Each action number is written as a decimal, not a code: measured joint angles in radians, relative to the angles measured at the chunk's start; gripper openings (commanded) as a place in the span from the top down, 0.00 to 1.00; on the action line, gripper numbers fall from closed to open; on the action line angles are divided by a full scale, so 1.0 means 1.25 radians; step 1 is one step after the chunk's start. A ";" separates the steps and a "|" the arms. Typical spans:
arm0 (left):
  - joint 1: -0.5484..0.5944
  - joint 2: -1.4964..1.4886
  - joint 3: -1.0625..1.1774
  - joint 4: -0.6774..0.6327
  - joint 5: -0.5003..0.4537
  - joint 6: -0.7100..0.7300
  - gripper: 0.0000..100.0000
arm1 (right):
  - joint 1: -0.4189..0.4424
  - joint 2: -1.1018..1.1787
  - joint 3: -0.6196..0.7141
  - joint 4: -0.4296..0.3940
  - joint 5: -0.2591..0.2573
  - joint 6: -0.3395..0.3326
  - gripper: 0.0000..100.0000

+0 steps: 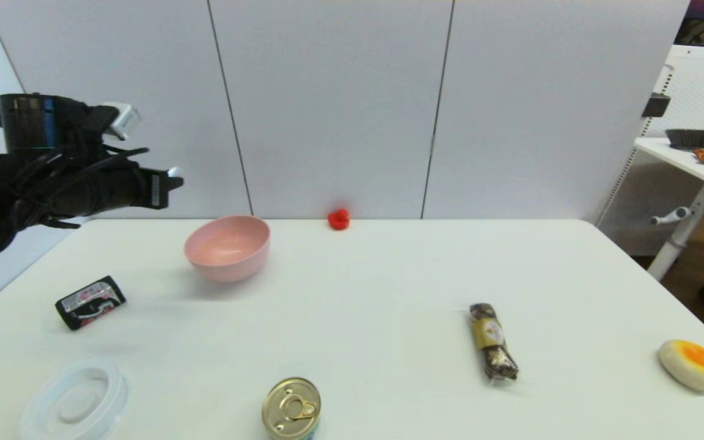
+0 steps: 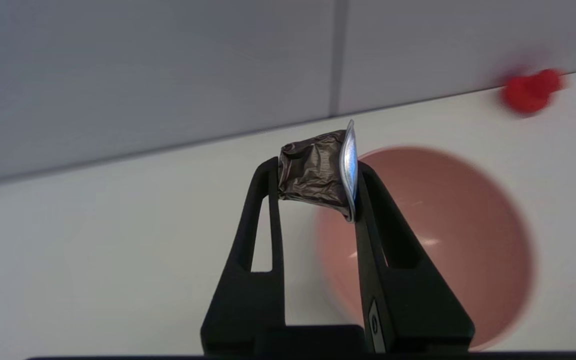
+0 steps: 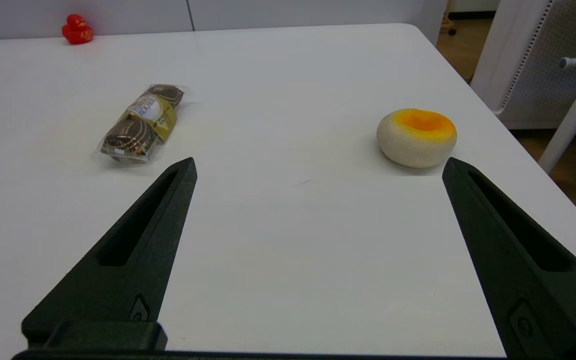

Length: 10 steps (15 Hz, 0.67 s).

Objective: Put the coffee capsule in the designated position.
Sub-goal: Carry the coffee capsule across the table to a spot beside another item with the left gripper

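Tin can (image 1: pixel 291 408), gold-lidded, sits at the nearest edge of the white table (image 1: pixel 376 293), with a clear plastic lid (image 1: pixel 76 402) to its left. Further in lie a wrapped chocolate pack (image 1: pixel 493 343) and, far to the right, a white and orange foam piece (image 1: pixel 691 364). The right gripper (image 3: pixel 318 170) is not seen from the head camera; its own wrist view shows its 2 fingers spread wide over bare table, holding nothing, between the chocolate pack (image 3: pixel 141 122) and the foam piece (image 3: pixel 416 136). A small black and red packet (image 1: pixel 90 302) lies on the left side.

Above the table's left edge, the left gripper (image 2: pixel 318 175) hangs raised in the air, pinching the coffee capsule (image 2: pixel 318 172) between its fingertips. The capsule lies sideways, its silver foil face flat against 1 finger and its dark base against the other. The body looks crumpled, so it is probably thin, light and easily crushed; the stiffer foil rim and base seem the soundest places to press, and only gently. Its foil may be slippery.

Past the gripper stands the pink bowl (image 1: pixel 228 247), apparently the place meant for it; the capsule is short of the bowl, not yet over it. A small red lump (image 1: pixel 338 219) rests at the table's far edge by the wall
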<state>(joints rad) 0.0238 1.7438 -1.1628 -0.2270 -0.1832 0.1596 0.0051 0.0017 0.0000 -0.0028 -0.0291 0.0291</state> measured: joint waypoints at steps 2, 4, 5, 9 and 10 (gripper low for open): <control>0.054 0.001 0.014 0.032 -0.001 0.000 1.00 | 0.000 0.000 0.000 0.000 0.000 0.000 0.00; 0.081 0.005 0.040 0.029 -0.002 0.000 1.00 | 0.000 0.000 0.000 0.000 0.000 0.000 0.00; 0.087 0.009 0.056 0.026 -0.001 -0.001 1.00 | 0.000 0.000 0.000 0.000 0.000 0.000 0.00; 0.092 0.037 0.148 -0.030 -0.002 -0.005 1.00 | 0.001 0.000 0.000 0.000 0.000 0.000 0.00; 0.092 0.047 0.169 -0.039 -0.011 -0.005 1.00 | 0.000 0.000 0.000 0.000 0.000 0.000 0.00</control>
<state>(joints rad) 0.1385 1.8026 -0.9511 -0.2762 -0.1966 0.1528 0.0053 0.0017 0.0000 -0.0028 -0.0291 0.0287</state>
